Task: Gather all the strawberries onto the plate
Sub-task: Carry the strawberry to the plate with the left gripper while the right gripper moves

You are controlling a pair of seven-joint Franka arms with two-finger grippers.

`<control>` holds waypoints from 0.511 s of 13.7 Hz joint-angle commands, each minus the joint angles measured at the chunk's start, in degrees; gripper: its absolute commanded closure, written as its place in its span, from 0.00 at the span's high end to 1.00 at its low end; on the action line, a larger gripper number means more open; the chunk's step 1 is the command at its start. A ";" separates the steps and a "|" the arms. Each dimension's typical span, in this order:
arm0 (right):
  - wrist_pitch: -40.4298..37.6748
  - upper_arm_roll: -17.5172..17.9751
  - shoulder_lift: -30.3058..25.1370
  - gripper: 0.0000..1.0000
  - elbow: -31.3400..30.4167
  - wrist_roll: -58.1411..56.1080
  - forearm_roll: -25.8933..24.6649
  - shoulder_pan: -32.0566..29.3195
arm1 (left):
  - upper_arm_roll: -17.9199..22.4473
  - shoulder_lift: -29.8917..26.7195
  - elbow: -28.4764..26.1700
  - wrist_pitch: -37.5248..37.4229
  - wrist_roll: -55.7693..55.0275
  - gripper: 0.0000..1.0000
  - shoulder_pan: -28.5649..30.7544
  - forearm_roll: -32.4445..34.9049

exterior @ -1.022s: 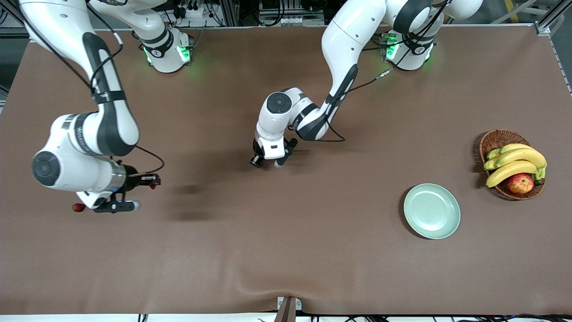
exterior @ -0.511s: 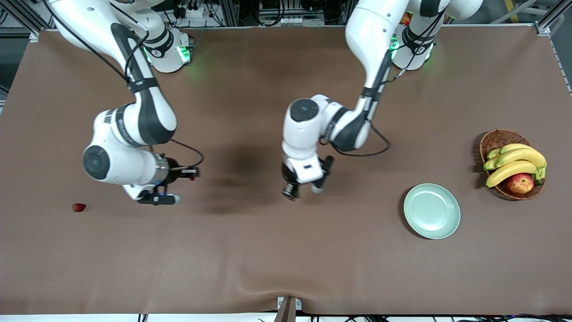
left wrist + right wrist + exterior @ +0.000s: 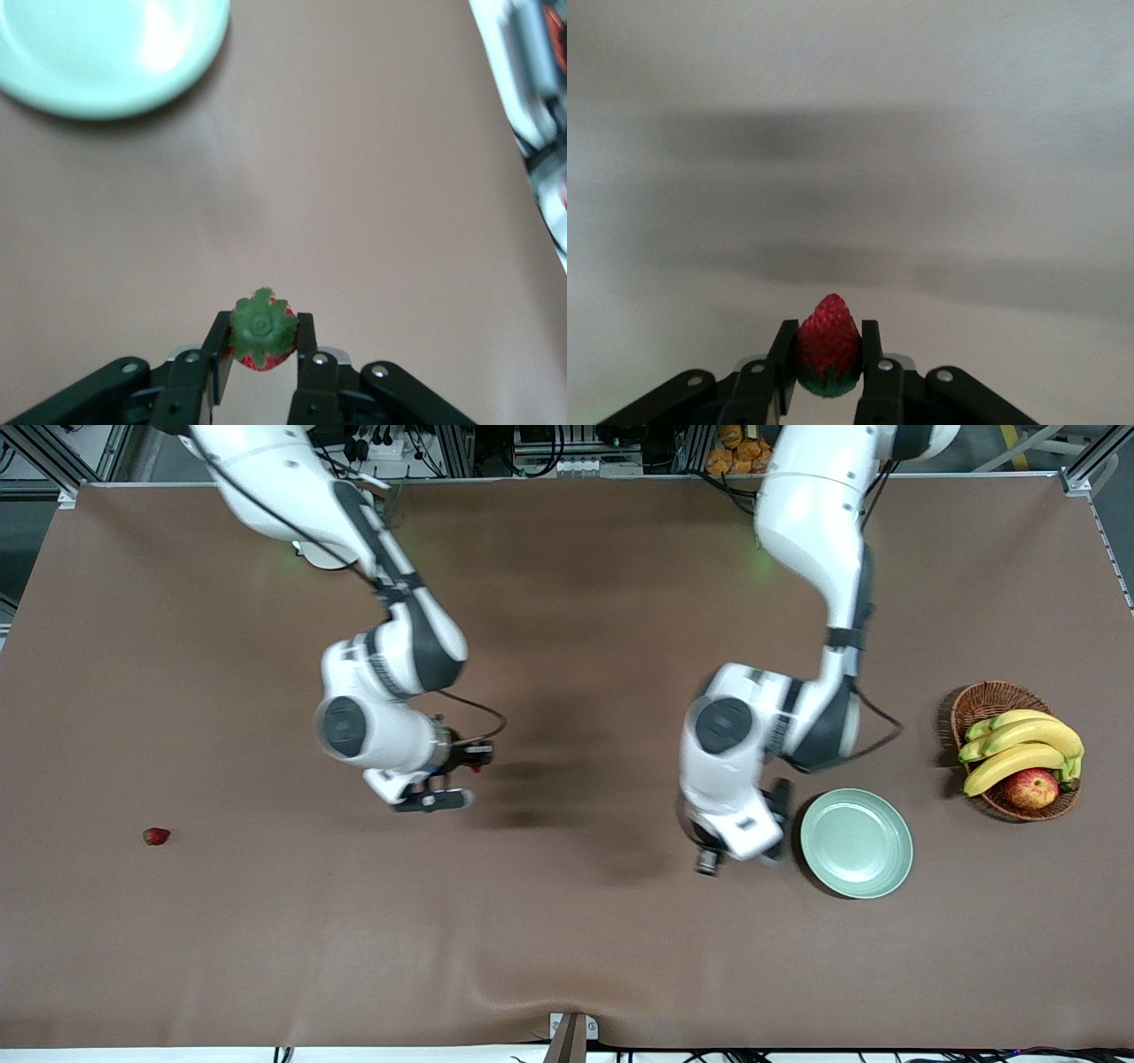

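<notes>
My left gripper (image 3: 262, 343) is shut on a strawberry (image 3: 262, 329), whose green leafy top faces the left wrist camera. In the front view this gripper (image 3: 742, 841) hangs over the table just beside the pale green plate (image 3: 856, 843), on the side toward the right arm's end. The plate (image 3: 106, 53) holds nothing. My right gripper (image 3: 829, 356) is shut on a red strawberry (image 3: 829, 347), tip up. It hovers over the middle of the table (image 3: 477, 762). A third strawberry (image 3: 157, 835) lies on the table near the right arm's end.
A wicker basket (image 3: 983, 701) with bananas (image 3: 1023, 746) and an apple (image 3: 1031, 787) stands beside the plate, toward the left arm's end. The brown table cover (image 3: 567, 939) has a small wrinkle at its near edge.
Both arms have swept toward the left arm's end of the table, each carrying its strawberry. The left gripper has reached the plate's side. The loose strawberry has not moved.
</notes>
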 commanded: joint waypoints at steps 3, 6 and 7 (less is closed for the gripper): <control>3.62 -0.65 3.34 0.00 0.57 1.37 1.14 3.50 | -1.86 -1.95 -0.81 -5.46 5.06 0.00 10.51 -0.13; 3.70 -0.65 4.04 0.00 0.57 1.29 0.70 3.94 | -6.15 -2.83 -3.09 -5.73 10.94 0.00 18.34 -2.16; 3.79 -0.65 4.48 0.00 0.57 1.29 0.61 4.12 | -8.08 -2.84 -3.36 -5.73 12.88 0.00 20.97 -2.51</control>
